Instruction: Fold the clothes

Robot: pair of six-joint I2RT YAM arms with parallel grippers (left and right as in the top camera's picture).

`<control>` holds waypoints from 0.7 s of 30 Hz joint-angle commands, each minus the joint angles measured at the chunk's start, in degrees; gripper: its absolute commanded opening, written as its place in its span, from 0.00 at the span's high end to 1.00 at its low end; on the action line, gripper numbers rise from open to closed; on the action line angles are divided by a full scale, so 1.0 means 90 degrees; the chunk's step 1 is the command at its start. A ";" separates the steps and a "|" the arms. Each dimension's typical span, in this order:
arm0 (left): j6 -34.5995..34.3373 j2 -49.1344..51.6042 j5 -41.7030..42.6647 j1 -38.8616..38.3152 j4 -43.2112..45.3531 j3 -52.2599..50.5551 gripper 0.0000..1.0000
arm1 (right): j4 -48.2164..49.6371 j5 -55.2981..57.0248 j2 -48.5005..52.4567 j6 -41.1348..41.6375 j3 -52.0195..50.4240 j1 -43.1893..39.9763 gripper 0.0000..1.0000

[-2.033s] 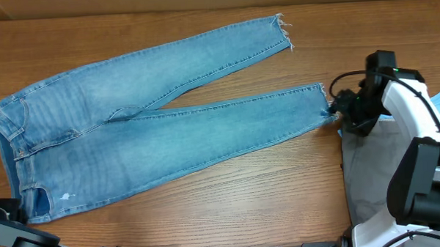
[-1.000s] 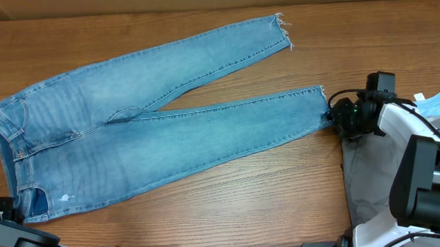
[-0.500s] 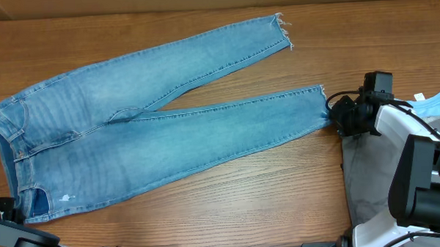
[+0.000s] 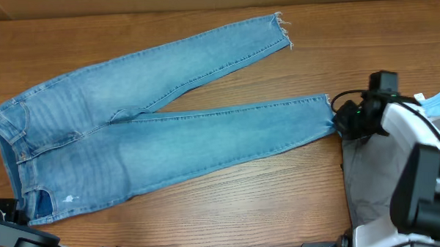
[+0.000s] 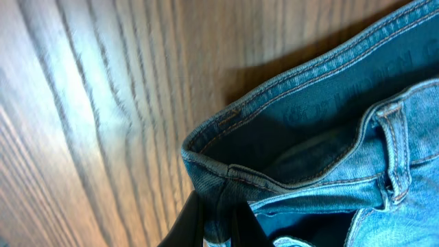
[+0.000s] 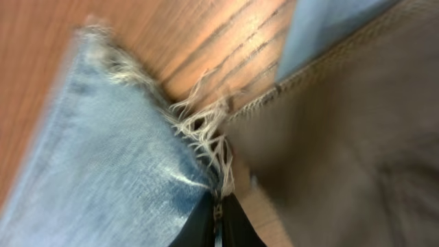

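The jeans (image 4: 154, 133) are spread flat across the desk (image 4: 281, 202) with the legs splayed. The near leg's frayed hem (image 6: 199, 123) is pinched by the right pincer (image 6: 218, 209) and the waistband (image 5: 274, 130) by the left pincer (image 5: 221, 221), likely so the denim is stretched smooth for folding.

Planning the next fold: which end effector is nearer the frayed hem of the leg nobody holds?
Right. The right end effector grips the other leg's hem, just below-right of that free hem; the left end effector holds the waistband, at the jeans' opposite end.

Robotics lab: wood-grain table (image 4: 281, 187)
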 commanded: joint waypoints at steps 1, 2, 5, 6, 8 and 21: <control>0.0032 -0.0350 -0.0175 0.0187 -0.0216 0.0126 0.96 | -0.0406 0.0080 -0.0981 -0.0112 0.0629 -0.0243 0.96; 0.0024 -0.0427 -0.0177 0.0245 -0.0311 0.0126 0.96 | -0.0624 0.0083 -0.1168 -0.0112 0.0750 -0.0311 0.96; -0.0007 -0.0675 -0.0177 0.0474 -0.0631 0.0148 0.96 | -0.1311 0.0153 -0.1656 -0.0112 0.1122 -0.0527 0.96; -0.0032 -0.0835 -0.0175 0.0665 -0.0826 0.0204 0.96 | -0.1741 0.0228 -0.1919 -0.0112 0.1401 -0.0661 0.96; -0.0049 -0.0971 -0.0177 0.0874 -0.1030 0.0296 0.96 | -0.2188 0.0345 -0.2140 -0.0117 0.1758 -0.0767 0.96; -0.0228 -0.1110 0.0607 0.1389 -0.1945 0.1906 0.96 | -0.3774 0.0430 -0.2436 -0.0347 0.4323 -0.0928 0.96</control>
